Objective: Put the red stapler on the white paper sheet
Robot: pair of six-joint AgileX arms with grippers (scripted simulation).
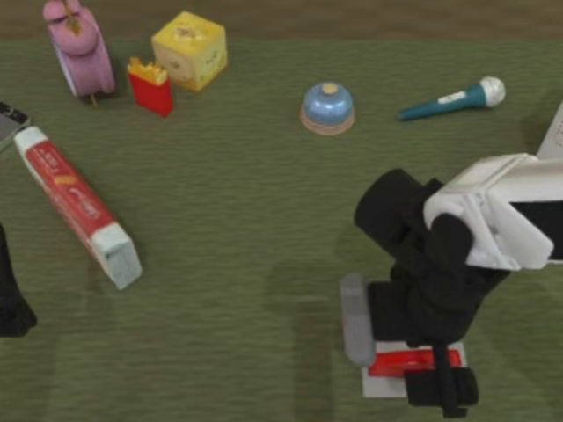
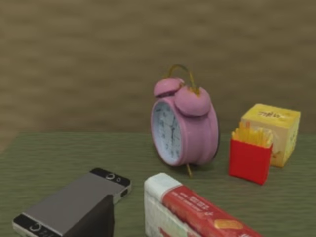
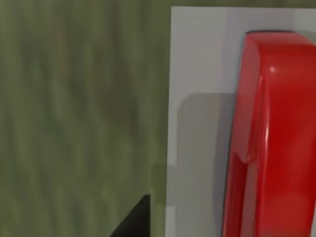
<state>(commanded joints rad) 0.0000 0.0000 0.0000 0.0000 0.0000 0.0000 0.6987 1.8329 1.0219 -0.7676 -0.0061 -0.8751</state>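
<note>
Lying flat on white paper sheet (image 1: 380, 385): slim glossy red stapler (image 1: 391, 362); right gripper (image 1: 437, 374) grip unclear

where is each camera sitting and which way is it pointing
Top view: above the table, looking down; right arm's hand over the slim red stapler on the white paper sheet; left arm parked at the left edge.
Left wrist view: low, facing the pink alarm clock; a dark part shows.
Right wrist view: close above the stapler and sheet, shared with the top view.
</note>
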